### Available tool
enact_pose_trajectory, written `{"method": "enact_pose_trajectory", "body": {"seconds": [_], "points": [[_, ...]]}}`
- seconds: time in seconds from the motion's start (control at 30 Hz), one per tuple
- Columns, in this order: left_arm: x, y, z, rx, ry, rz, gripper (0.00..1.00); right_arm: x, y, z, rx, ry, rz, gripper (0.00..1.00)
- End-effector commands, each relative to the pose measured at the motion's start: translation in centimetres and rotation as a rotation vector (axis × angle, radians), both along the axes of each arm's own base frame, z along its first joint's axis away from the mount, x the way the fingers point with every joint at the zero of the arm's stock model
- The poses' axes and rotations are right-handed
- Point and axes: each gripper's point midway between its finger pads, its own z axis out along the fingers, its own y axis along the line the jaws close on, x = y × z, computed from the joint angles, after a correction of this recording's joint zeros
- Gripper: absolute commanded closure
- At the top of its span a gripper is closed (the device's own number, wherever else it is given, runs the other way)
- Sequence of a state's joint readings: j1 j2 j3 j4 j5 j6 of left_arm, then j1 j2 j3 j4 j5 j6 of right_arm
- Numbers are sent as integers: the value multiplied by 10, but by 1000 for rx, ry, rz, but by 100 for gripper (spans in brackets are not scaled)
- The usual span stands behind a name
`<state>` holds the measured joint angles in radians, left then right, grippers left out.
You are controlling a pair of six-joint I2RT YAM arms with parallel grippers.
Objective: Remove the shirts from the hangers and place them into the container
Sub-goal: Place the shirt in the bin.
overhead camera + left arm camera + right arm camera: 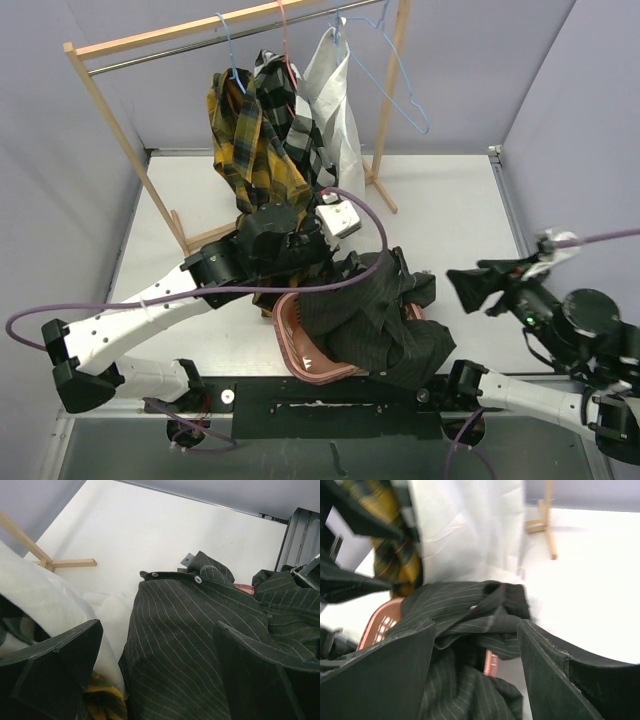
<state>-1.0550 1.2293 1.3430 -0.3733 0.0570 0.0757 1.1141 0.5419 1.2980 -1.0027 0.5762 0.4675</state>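
The black pinstriped shirt (370,320) lies heaped over the pink basket (288,335) at the near edge of the table (450,200), with left gripper (157,630) and right gripper (476,625) both spread wide, holding nothing.

A flat white tabletop (450,210) carries everything. A pink slotted plastic laundry basket (292,340) with rounded corners stands on it. A black pinstriped collared shirt (370,320) is heaped over the basket, and its cloth spills past the basket's right side down to the tabletop. Behind the basket, a light wooden clothes rack (383,192) rests its two flat feet on the surface, one behind-left, one behind-right. Just in front of the basket, a black mounting plate (330,412) lies along the near edge.
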Motion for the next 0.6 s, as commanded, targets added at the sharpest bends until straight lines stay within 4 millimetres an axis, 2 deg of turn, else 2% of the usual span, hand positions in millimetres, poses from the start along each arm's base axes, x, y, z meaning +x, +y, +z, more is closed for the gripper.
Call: {"method": "enact_pose_trajectory", "body": {"seconds": [0.0, 0.17, 0.2, 0.27, 0.37, 0.57], "points": [[3, -21, 30, -66, 14, -18, 8, 9, -66, -20, -44, 71, -336, 34], [2, -51, 21, -23, 174, -52, 10, 13, -93, -48, -300, 156, -548, 26], [1, -56, 27, -21, 194, -60, 10, 15, -99, -50, -359, 154, -597, 23], [0, -64, 24, 2, 231, -77, 11, 21, -93, -54, -426, 147, -622, 14], [0, -69, 20, 7, 236, -86, 11, 31, -75, -57, -455, 107, -571, 6], [1, -59, 24, -25, 185, -70, 11, 43, -45, -43, -477, 23, -409, 5]]}}
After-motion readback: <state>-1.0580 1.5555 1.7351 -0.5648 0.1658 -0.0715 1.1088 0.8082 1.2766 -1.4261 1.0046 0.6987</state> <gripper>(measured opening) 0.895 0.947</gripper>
